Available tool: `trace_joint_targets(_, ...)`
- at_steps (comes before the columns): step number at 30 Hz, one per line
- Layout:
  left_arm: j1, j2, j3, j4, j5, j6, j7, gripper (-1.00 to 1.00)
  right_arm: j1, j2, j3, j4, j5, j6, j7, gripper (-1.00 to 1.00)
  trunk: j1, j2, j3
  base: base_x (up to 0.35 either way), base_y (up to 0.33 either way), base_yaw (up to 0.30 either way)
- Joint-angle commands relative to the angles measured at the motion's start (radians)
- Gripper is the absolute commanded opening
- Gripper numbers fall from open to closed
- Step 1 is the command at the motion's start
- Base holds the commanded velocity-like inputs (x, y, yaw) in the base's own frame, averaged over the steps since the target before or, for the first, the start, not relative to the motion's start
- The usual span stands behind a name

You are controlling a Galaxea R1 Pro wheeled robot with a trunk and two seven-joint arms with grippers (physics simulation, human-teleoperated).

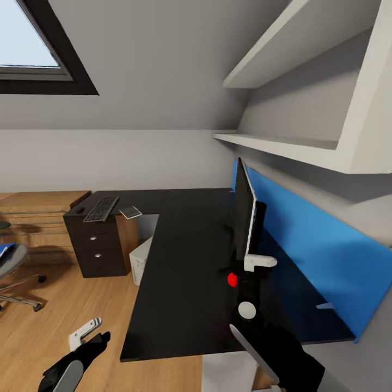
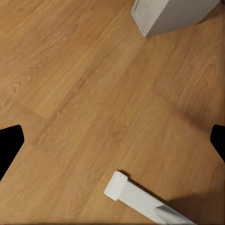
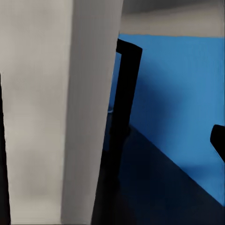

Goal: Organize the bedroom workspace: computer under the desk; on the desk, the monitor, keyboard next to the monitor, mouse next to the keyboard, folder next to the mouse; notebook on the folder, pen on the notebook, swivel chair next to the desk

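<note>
On desk (image 1: 185,261), monitor (image 1: 244,215) upright (edge-on), facing left

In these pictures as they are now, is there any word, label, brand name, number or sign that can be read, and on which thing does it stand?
None can be read.
The monitor is seen edge-on; the red dot by its lower corner is a plain mark, no text.
The keyboard is too small for its key legends to be read.
The computer shows faint marks on one face, too blurred to read.

Bare desk (image 1: 185,261) left of monitor (image 1: 244,215); narrow gap behind, against blue panel (image 1: 305,245)
</note>
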Motion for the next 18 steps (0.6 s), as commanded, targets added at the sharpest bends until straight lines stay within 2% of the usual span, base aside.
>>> trace_joint_targets(1,-0.001,0.001,-0.002,-0.002,0.008,0.001,0.009,1.00,-0.002,-0.001,0.003,-0.002,-0.003,0.011,-0.007,1.00,0.000,-0.001,-0.001,0.000,-0.228,0.000)
trace_joint_targets(5,-0.001,0.001,-0.001,-0.002,0.008,0.001,0.009,1.00,-0.002,-0.001,0.004,-0.002,-0.003,0.010,-0.006,1.00,0.000,-0.001,-0.001,0.000,-0.119,0.000)
trace_joint_targets(14,-0.001,0.001,-0.001,-0.003,0.008,0.001,0.009,1.00,-0.002,-0.001,0.004,0.000,-0.003,0.009,-0.004,1.00,0.000,-0.001,-0.001,0.000,-0.017,0.000)
trace_joint_targets(18,-0.001,0.001,0.000,-0.003,0.008,-0.006,0.009,1.00,-0.002,-0.001,0.004,0.000,-0.003,0.009,-0.004,1.00,0.000,-0.001,-0.001,0.000,-0.222,0.000)
